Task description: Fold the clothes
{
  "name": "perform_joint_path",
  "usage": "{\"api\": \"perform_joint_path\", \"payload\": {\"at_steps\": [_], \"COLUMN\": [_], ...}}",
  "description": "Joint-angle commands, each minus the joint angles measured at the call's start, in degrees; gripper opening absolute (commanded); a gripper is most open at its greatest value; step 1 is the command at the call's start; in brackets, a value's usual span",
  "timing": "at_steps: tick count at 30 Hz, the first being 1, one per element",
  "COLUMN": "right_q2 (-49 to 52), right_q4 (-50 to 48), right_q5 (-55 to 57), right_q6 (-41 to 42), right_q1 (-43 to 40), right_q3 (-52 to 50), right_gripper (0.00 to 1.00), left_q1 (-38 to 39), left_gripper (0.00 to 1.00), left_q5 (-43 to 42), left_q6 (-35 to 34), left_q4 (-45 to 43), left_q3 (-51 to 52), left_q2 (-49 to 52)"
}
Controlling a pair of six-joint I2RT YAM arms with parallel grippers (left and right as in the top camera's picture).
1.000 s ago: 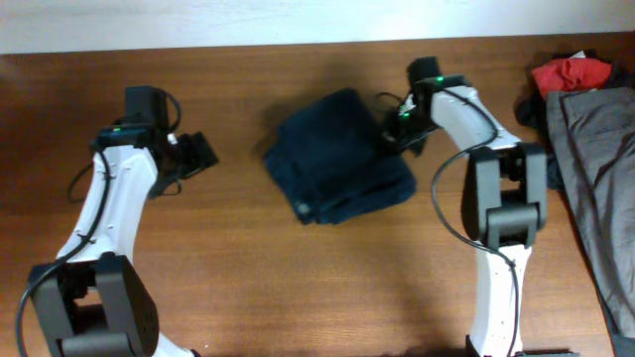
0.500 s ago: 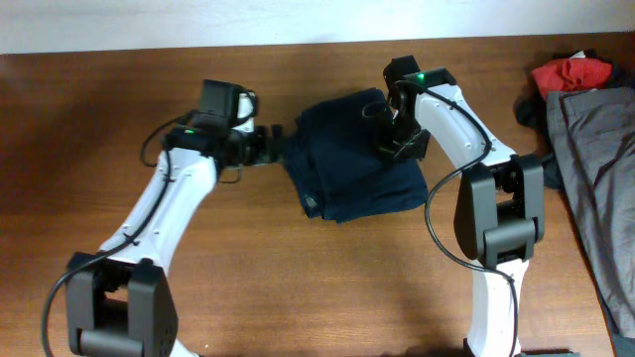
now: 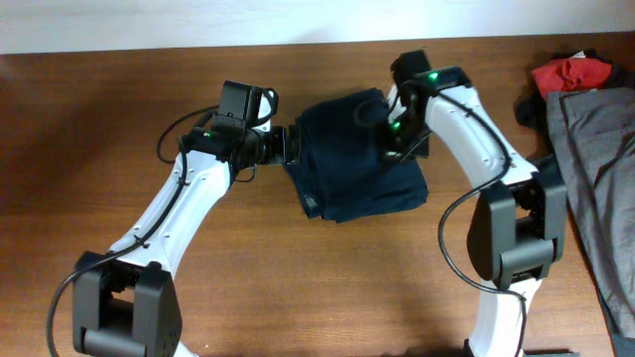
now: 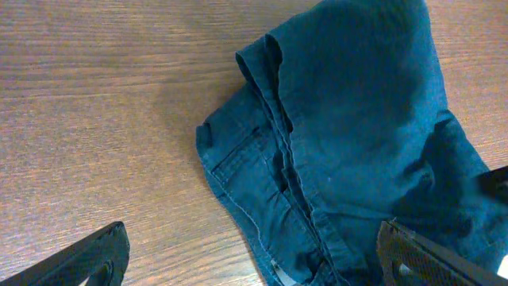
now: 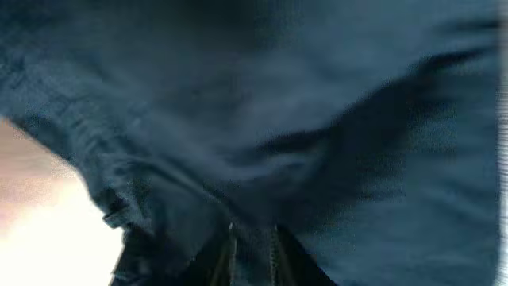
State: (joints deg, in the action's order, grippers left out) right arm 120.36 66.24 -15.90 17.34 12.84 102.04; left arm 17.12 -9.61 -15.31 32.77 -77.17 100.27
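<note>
1. Overhead:
   - The navy garment is a folded bundle at table centre, a bit towards the far side.
   - The left gripper is at the bundle's left edge. From this view I can't tell whether it touches.
   - The right gripper is raised above the bundle's right part, over the fabric. Its fingers aren't readable from above.
   - The grey garment lies along the right edge of the table, with the red garment bunched at its far end. Both are well apart from the grippers.

2. Left wrist:
   - The left gripper has its fingers spread wide apart with nothing between them.
   - The navy garment fills the right half of the view. Stacked seamed edges and a pocket panel face the camera.
   - Bare wood of the table is on the left.

3. Right wrist:
   - The view is blurred, and the navy garment fills almost all of it, very close to the lens.
   - A pale out-of-focus patch shows at lower left.
   - I can't tell whether the right fingers are apart, together or pinching cloth.
</note>
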Motion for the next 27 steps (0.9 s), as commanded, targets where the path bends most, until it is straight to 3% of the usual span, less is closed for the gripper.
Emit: {"api": "perform_joint_path", "payload": {"at_steps": [1,4,11,17,21,26,27], "right_q2": [-0.26,0.07,-0.04,-1.18,-3.37,-4.87,-4.87], "right_q4": [-4.02,-8.11,-11.26,-12.26,-7.17,-0.46,0.63], "right_q5": [-7.93,-9.79,-17.11,-15.89,-5.53,0.33,0.33], "right_q6": [0.59,3.56,5.92,7.02,6.99,3.37,2.08], "right_q1": [2.89,4.68,9.60,12.04,9.66,4.42,2.51], "right_q3": [-6.62,-11.67,-16.85,-13.35,-5.81,2.97,4.81], "right_gripper": [0.22,0.21,0.04,0.04,0.05,0.20,0.42], "left_q1": [-0.31,-0.42,-0.42,-0.44,-0.85,-1.49,-1.46], "left_gripper": [0.99,0.99,0.99,0.99,0.99,0.99,0.99], "left_q5": [0.66,0.66,1.97,2.16,2.16,1.75,0.79], "left_q6": [1.27,1.27,1.29,1.29,1.31,1.29,1.29], "left_q4": [0.31,0.17,0.26,0.26,0.90,1.01,0.68], "left_q3": [0.57,0.57,0.57,0.57,0.57,0.57,0.57], "left_q2": [-0.63,-0.63,-0.63,-0.63,-0.63,-0.63,-0.63]}}
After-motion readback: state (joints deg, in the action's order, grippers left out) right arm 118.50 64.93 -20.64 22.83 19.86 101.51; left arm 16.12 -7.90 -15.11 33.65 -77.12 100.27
